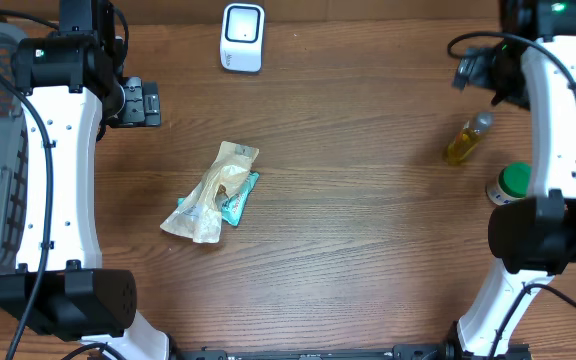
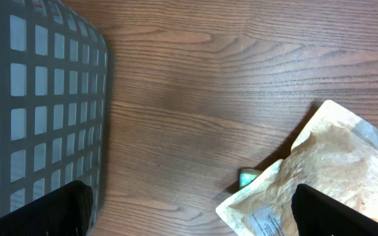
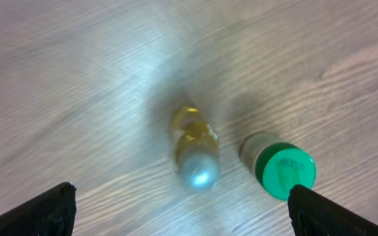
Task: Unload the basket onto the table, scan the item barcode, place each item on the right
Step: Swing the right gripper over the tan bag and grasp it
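Hands first: the right hand (image 3: 181, 193) has its fingers wide apart and empty, hanging over the yellow bottle (image 3: 195, 147); the left hand (image 2: 189, 193) is likewise spread and holds nothing, between the basket (image 2: 102, 98) and the tan pouch (image 2: 333, 177). Nearest the robot's edge of the bench (image 1: 368, 260), left of the middle, the pouch lies flat across a teal packet (image 1: 241, 200); by the right edge sits a green-capped jar (image 1: 513, 182), and just beyond it the bottle stands upright, close but apart; the basket sits at the left edge; farthest off, at the far edge, the white scanner (image 1: 242, 37) has nothing before it. By my judgement no item is lifted or presented to the scanner, so picking one up, carrying it over and turning its barcode remain to do; which items, if any, are already scanned I cannot tell.
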Controlling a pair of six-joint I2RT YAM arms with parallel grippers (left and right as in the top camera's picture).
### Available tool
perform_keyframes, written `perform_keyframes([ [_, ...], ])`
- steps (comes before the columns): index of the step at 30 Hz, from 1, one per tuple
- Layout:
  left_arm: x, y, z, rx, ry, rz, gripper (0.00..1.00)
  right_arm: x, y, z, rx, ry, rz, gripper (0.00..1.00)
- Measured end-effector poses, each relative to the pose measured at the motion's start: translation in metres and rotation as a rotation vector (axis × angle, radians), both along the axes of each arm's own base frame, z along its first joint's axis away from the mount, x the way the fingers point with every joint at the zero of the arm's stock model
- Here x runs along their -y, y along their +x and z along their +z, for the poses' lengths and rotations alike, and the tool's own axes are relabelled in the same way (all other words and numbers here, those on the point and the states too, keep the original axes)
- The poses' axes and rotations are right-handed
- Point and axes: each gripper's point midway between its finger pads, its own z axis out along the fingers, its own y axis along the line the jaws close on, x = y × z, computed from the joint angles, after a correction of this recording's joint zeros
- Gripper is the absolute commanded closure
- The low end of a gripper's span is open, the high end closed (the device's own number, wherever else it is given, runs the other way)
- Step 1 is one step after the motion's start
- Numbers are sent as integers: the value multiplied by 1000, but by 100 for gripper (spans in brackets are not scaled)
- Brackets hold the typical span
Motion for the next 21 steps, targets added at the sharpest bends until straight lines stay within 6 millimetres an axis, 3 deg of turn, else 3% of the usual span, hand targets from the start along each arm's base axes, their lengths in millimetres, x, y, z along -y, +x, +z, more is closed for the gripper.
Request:
perform_keyframes([
  [3, 0, 0, 0, 0, 0, 0, 0, -17, -5, 36, 83, 50, 29, 0],
  [8, 0, 0, 0, 0, 0, 0, 0, -56, -10, 55, 137, 241, 104, 7],
  [14, 0, 0, 0, 0, 0, 0, 0, -113, -16, 43, 75, 454, 204, 15],
  [21, 0, 0, 0, 0, 0, 0, 0, -210, -40, 13, -57, 537, 409, 24],
])
